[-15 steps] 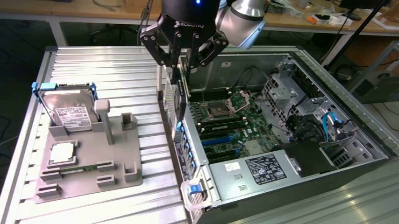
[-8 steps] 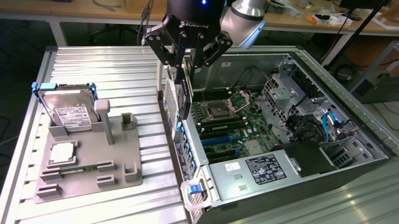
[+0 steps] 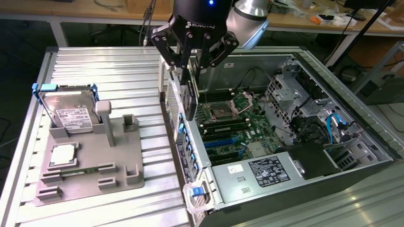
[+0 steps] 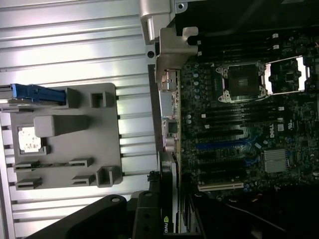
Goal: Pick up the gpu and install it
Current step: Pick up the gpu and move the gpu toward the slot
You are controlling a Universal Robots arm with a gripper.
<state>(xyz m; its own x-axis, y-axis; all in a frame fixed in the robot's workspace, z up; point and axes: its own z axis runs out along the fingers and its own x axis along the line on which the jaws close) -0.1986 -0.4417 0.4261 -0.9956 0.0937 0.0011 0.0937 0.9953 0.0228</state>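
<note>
My gripper [image 3: 191, 66] hangs over the rear wall of the open computer case [image 3: 353, 118], shut on the gpu [image 3: 188, 97]. The card is a thin dark board seen edge-on, hanging straight down from the fingers. Its lower end reaches level with the case's rear wall, above the motherboard [image 3: 233, 127]. In the wrist view the gpu [image 4: 169, 221] shows a green logo on its edge and lies close to the expansion slots, one blue [image 4: 222, 145] and one white [image 4: 222, 186]. The card sits above the board, not in a slot.
A grey fixture tray [image 3: 94, 165] lies on the ribbed metal table at the exterior view's left. It holds a hard drive in a blue frame [image 3: 69, 106], a processor chip [image 3: 63, 155] and a memory stick [image 3: 82, 171]. Inside the case are a power supply [image 3: 265, 172] and cables.
</note>
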